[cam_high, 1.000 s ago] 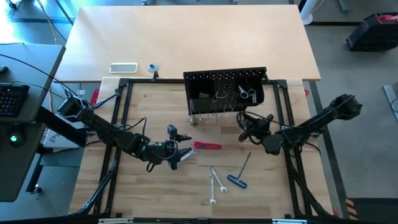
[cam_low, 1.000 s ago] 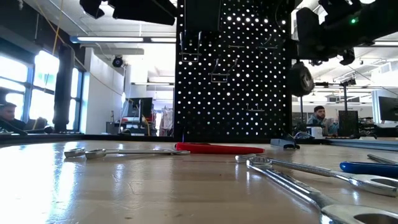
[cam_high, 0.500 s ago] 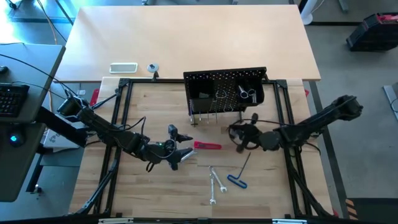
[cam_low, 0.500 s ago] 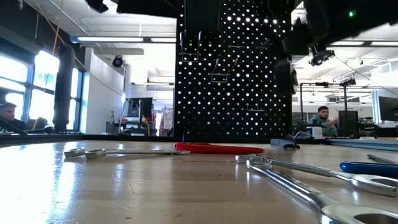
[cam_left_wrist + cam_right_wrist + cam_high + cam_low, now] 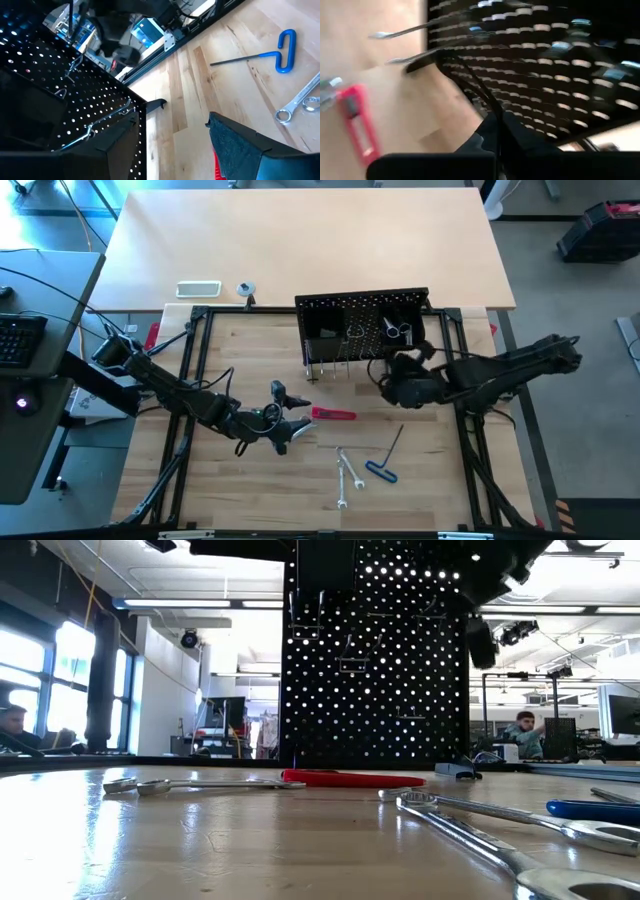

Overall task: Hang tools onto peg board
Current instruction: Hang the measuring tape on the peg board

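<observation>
The black peg board stands upright at the far middle of the wooden table, with small silver tools hanging on it. A red-handled tool, several slim silver wrenches and a black L-shaped key with a blue end lie flat on the table. My left gripper hovers open just left of the red-handled tool. My right gripper is raised close in front of the peg board's right half and is shut. I see no tool between its fingers.
A black tubular frame borders the work area. A white tray and a small round object sit on the table beyond it. People sit in the room behind the peg board. Bare wood lies near the front edge.
My right gripper has risen in front of the peg board, turning and rolling at the wrist, and has stayed shut; in the low view it has climbed almost out of the picture. The tools on the table have not moved.
</observation>
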Robot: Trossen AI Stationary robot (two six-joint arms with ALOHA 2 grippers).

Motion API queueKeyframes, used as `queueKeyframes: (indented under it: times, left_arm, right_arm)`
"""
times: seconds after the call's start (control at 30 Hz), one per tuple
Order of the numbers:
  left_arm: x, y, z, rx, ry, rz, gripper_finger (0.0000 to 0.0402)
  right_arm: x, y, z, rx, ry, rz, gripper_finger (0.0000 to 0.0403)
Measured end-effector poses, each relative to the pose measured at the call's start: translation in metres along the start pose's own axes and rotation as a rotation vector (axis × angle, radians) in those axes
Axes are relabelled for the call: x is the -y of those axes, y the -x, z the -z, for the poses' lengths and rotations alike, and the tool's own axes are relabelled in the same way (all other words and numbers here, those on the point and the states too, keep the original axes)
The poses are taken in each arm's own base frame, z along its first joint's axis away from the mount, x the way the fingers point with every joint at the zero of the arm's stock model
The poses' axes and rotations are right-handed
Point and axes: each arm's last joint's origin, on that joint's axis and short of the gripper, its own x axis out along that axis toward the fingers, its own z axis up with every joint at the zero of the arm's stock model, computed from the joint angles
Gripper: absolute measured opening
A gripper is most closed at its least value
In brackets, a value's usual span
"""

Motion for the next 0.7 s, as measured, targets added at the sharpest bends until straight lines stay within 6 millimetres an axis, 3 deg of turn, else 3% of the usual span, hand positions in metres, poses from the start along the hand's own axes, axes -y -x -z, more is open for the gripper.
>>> queueKeyframes:
  times: [0.27, 0.7]
  left_arm:
    - [0.002, 0.002, -0.001, 0.009, -0.001, 0.012, 0.0232]
    - [0.005, 0.004, -0.002, 0.012, -0.011, 0.023, 0.0232]
  right_arm:
    - [0.000, 0.009, 0.010, 0.069, -0.178, 0.116, 0.0000]
    - [0.001, 0.010, 0.034, 0.169, -0.233, 0.239, 0.0000]
